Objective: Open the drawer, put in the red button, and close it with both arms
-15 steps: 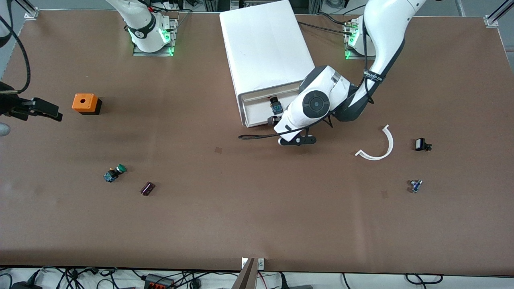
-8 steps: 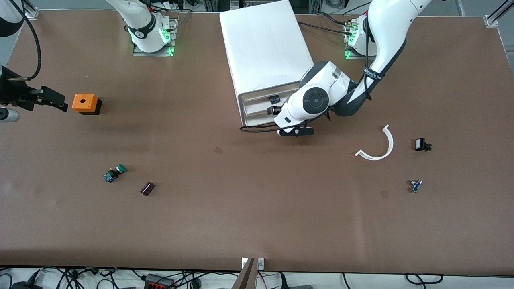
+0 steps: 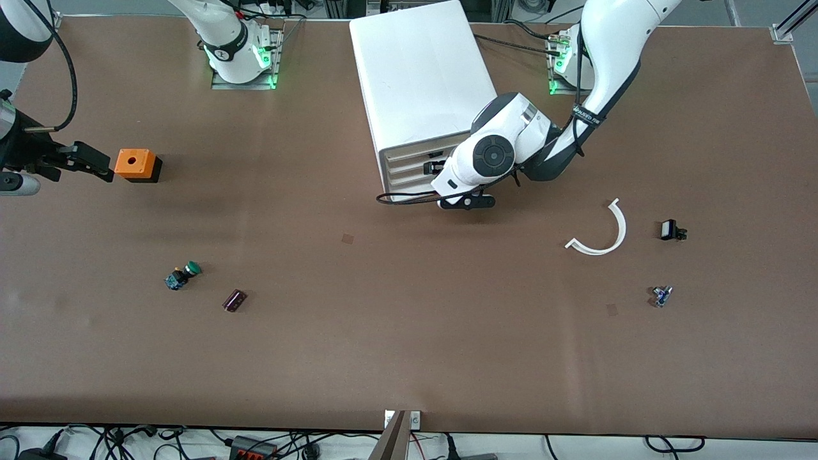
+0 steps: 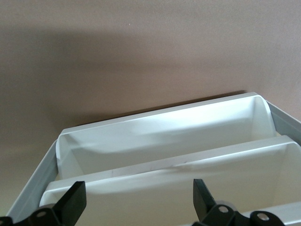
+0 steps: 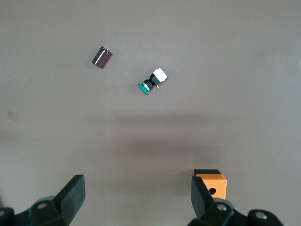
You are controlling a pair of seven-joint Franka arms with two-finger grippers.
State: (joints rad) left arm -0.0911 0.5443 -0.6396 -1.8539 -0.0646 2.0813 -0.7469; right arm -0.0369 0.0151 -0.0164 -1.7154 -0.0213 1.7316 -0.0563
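The white cabinet stands between the two arm bases. Its middle drawer sits about flush with the other two fronts. The red button is hidden. My left gripper is open and empty, right at the drawer front. In the left wrist view its fingers straddle the white drawer front. My right gripper hangs open and empty over the table beside the orange box, at the right arm's end. It also shows in the right wrist view.
A green-capped button and a dark maroon cylinder lie nearer the front camera than the orange box. A white curved strip, a small black part and a small blue part lie toward the left arm's end.
The left gripper moved toward the cabinet and the open middle drawer slid in with it, taking the red button out of sight. The right gripper moved closer to the orange box.
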